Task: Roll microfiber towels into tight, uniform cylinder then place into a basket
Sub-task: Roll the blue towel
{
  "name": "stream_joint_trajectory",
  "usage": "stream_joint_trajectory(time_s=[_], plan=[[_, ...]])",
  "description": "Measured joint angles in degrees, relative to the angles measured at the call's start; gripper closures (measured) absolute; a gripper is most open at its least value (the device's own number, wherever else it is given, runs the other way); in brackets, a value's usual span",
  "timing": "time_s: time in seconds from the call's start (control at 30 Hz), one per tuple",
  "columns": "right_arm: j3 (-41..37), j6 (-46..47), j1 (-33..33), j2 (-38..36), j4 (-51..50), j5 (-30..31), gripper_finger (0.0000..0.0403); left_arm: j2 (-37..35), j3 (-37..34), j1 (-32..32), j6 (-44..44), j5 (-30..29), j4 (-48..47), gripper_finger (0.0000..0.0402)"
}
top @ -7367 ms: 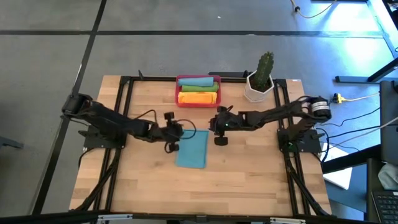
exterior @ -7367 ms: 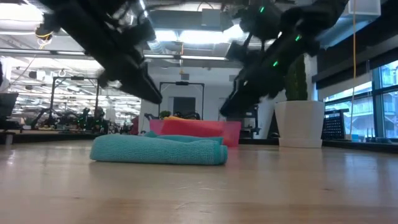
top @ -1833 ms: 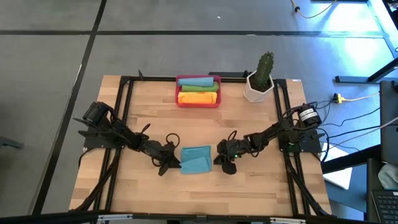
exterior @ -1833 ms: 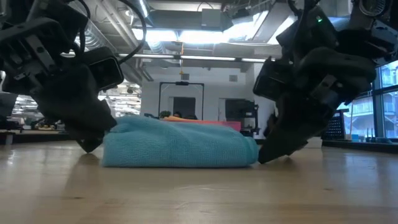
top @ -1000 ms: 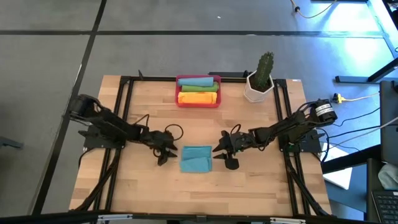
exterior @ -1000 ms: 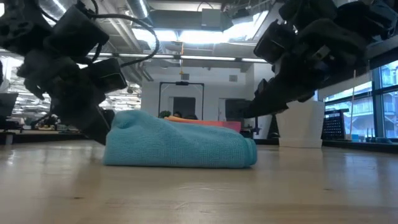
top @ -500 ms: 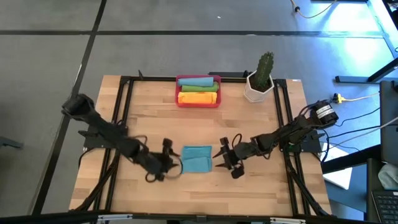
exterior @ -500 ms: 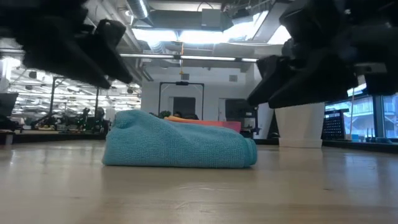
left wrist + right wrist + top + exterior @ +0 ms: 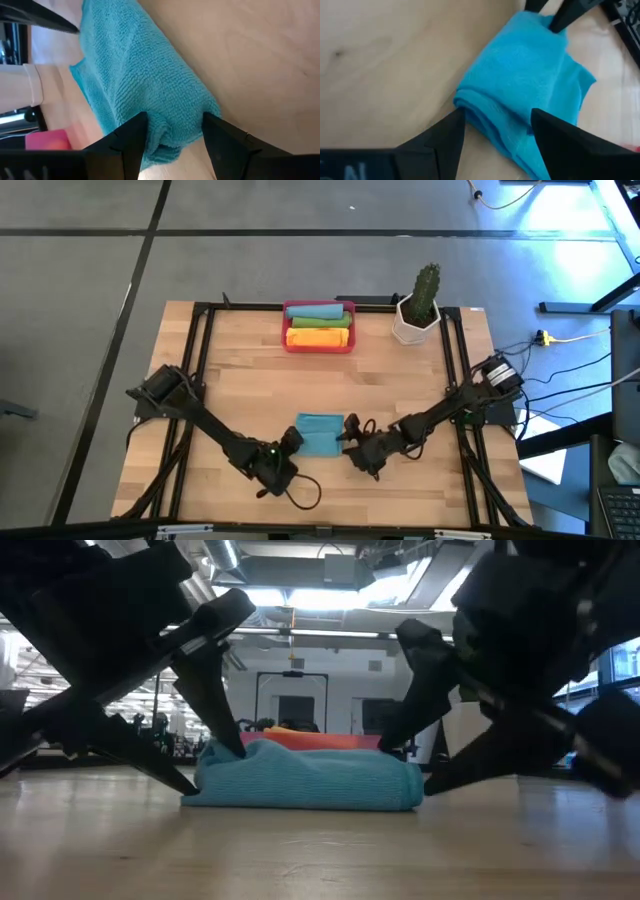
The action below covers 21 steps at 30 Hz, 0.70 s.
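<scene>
at opposite ends of the teal towel (image 9: pixel 319 434), left pincer (image 9: pixel 291 439) and right pincer (image 9: pixel 350 445), fingers apart, straddling its corners

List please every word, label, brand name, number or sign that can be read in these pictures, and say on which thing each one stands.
None: no text can be read in any view.
The teal towel, the red basket, the white cactus pot and the wooden table show no lettering.
The room behind the table in the low view holds no sign that can be read.
</scene>
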Motion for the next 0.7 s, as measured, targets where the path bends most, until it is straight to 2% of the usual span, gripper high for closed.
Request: stream_joint_trajectory(time_s=[0.27, 0.57, 0.7], plan=[[1.53, -4.44, 0.42, 4.47, 0.29, 3.94, 0.0183, 0.07, 0.10, 0.13, 0.07, -2.52, -1.51, 0.0218], [1.46, -5.04, -0.42, 4.79, 2.75, 5.12, 0.0184, 0.13, 0.10, 1.45, 1.46, -1.85, -0.79, 0.0218], [1.41, -4.94, -0.61, 4.85, 2.80, 5.30, 0.0201, 0.13, 0.07, 2.58, 1.07, -1.51, 0.58, 0.0225]])
